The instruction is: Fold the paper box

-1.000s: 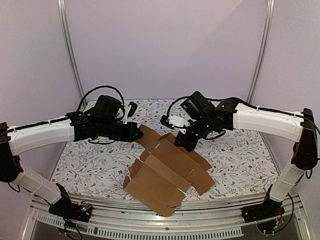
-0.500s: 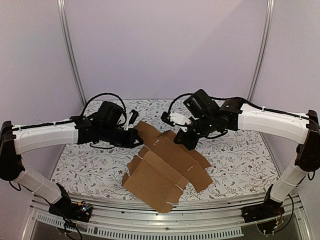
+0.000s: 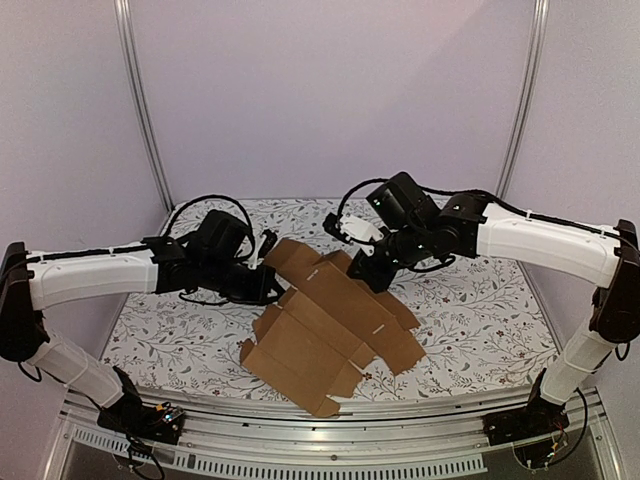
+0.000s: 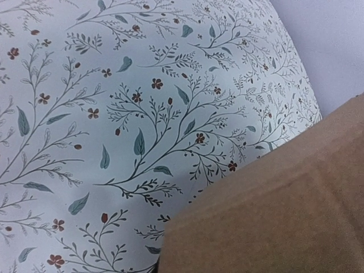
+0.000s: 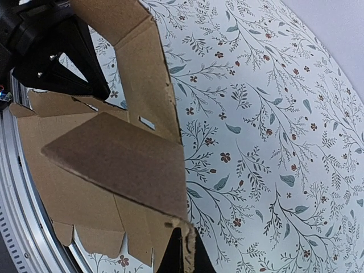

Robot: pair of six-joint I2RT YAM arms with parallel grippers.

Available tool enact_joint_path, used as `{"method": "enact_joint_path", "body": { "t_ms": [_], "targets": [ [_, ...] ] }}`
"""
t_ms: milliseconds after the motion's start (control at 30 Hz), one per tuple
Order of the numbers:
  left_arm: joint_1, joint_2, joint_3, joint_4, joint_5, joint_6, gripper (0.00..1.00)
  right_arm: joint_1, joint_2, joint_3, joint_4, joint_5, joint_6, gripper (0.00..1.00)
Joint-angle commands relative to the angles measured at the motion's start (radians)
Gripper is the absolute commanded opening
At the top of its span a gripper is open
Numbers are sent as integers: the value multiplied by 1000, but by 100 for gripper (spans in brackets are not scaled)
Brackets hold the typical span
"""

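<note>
The fold is only beginning. The paper box [image 3: 325,335] is lying mid-desk [image 3: 480,330] as an opened, creased brown sheet, with flaps standing up at 12 o'clock. The right claw [image 3: 370,279] is pinching the flap at 1 o'clock. The left claw [image 3: 266,289] is sitting at 10 o'clock, its grip impossible to tell. Next, the raised panel is wanting a push over its crease.

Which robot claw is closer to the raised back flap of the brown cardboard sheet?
Left. The left gripper sits right beside the raised flap of the brown cardboard sheet; the right gripper grips the sheet's flap at 1 o'clock, farther off.
</note>
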Motion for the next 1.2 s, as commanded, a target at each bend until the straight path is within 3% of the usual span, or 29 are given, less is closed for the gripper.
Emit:
{"method": "enact_joint_path", "body": {
  "t_ms": [0, 833, 1167],
  "targets": [
    [-32, 4, -11, 14, 13, -25, 0, 8, 18, 30, 19, 20, 29, 0],
    [-67, 120, 2, 59, -13, -30, 0, 26, 28, 22, 35, 50, 50, 0],
    [-67, 51, 78, -146, -182, 68, 0, 25, 33, 27, -11, 102, 4, 0]
  ]
}}
